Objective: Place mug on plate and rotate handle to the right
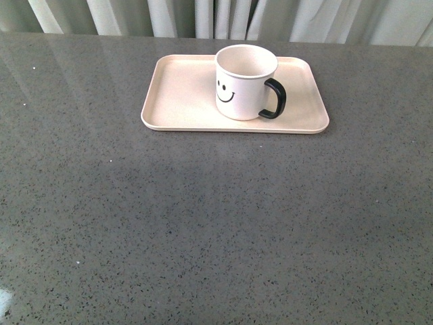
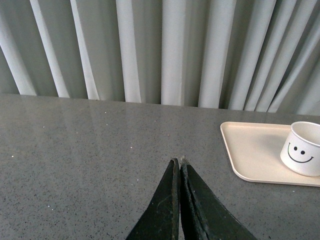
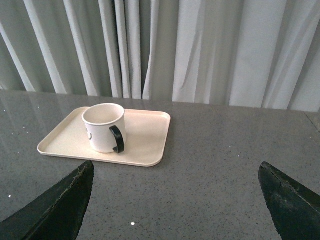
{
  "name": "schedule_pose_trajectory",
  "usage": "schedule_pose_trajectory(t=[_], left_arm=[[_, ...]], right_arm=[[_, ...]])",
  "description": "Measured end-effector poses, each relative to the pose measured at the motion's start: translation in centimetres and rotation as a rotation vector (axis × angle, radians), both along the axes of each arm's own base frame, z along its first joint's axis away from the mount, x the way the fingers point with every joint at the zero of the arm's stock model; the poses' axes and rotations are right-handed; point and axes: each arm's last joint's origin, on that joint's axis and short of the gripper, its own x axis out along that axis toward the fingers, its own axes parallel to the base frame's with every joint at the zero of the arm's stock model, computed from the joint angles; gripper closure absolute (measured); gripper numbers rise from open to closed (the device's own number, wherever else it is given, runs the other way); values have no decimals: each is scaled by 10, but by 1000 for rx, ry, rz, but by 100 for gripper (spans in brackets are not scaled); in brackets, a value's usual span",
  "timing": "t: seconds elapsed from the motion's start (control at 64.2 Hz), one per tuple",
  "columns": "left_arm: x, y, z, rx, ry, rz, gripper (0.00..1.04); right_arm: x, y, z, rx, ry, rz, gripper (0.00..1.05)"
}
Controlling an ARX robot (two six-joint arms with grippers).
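Note:
The white mug [image 1: 243, 82] with a black smiley face stands upright on the pale pink-cream plate [image 1: 183, 101], right of the plate's middle. Its black handle [image 1: 275, 99] points to the right in the front view. Neither arm shows in the front view. In the left wrist view my left gripper [image 2: 179, 161] is shut with nothing in it, over bare table, well away from the plate [image 2: 250, 150] and mug [image 2: 302, 149]. My right gripper [image 3: 176, 167] is open and empty, hanging back from the mug [image 3: 103, 127] and plate [image 3: 147, 135], with the handle [image 3: 117, 139] facing it.
A grey speckled table [image 1: 203, 223] stretches out on all sides of the plate. Pale pleated curtains [image 1: 223, 17] hang along its far edge.

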Motion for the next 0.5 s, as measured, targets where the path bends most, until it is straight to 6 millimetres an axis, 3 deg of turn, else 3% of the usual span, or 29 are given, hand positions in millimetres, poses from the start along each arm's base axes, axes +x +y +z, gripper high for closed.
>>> schedule_pose_trajectory(t=[0.14, 0.39, 0.499], left_arm=[[-10, 0, -4, 0, 19, 0, 103], [-10, 0, -4, 0, 18, 2, 103], [-11, 0, -4, 0, 17, 2, 76]], right_arm=[[0, 0, 0, 0, 0, 0, 9], [0, 0, 0, 0, 0, 0, 9], [0, 0, 0, 0, 0, 0, 9]])
